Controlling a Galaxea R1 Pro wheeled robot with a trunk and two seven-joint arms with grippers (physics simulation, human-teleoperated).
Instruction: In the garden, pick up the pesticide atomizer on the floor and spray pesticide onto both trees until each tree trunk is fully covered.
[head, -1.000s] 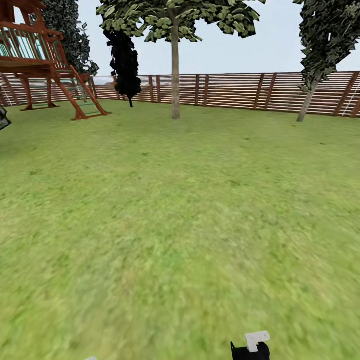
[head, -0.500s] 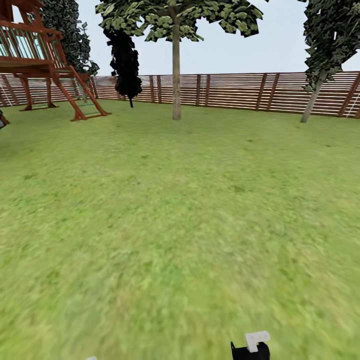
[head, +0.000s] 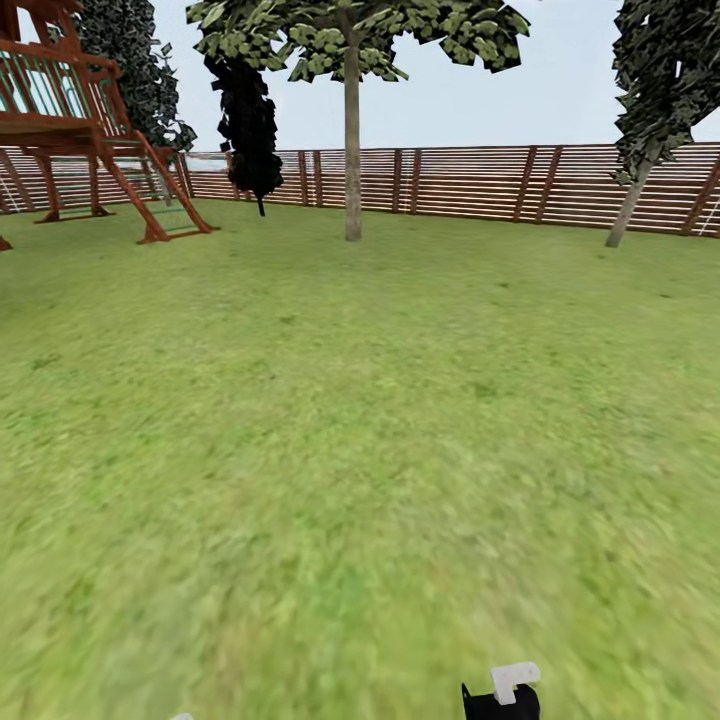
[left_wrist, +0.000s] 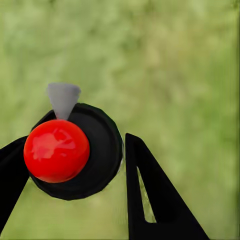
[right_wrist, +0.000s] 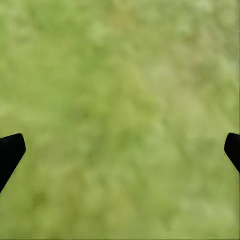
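The left gripper (left_wrist: 75, 170) is clamped on the pesticide atomizer (left_wrist: 75, 152), its two black fingers (left_wrist: 150, 195) pressing the round black body from either side. From the left wrist view the bottle is seen from above: a glossy red ball on top and a pale grey cone-shaped nozzle (left_wrist: 63, 99) pointing away from the gripper, so the spray end faces outward, ready to aim. Blurred green lawn (left_wrist: 190, 75) lies beneath it.

The right gripper (right_wrist: 120, 150) is spread wide with nothing between its fingertips, which show at opposite edges of its wrist view over bare grass. It seems to be kept free, since one arm is enough to carry the bottle.

From the head view, a black part with a white fitting (head: 505, 690) sits at the very bottom edge; which arm it belongs to cannot be told. Open lawn stretches ahead. Well beyond it stands a tree (head: 352, 120) with a straight pale trunk (head: 352, 170) and a leafy crown. A second tree (head: 660, 90) leans at the far right, near the brown slatted fence (head: 470, 180). At the far left stands a red wooden play frame (head: 90, 130), with a near-black narrow tree (head: 245, 120) beside it.

The robot appears to be crossing the garden toward the first trunk, which is too distant to spray yet.
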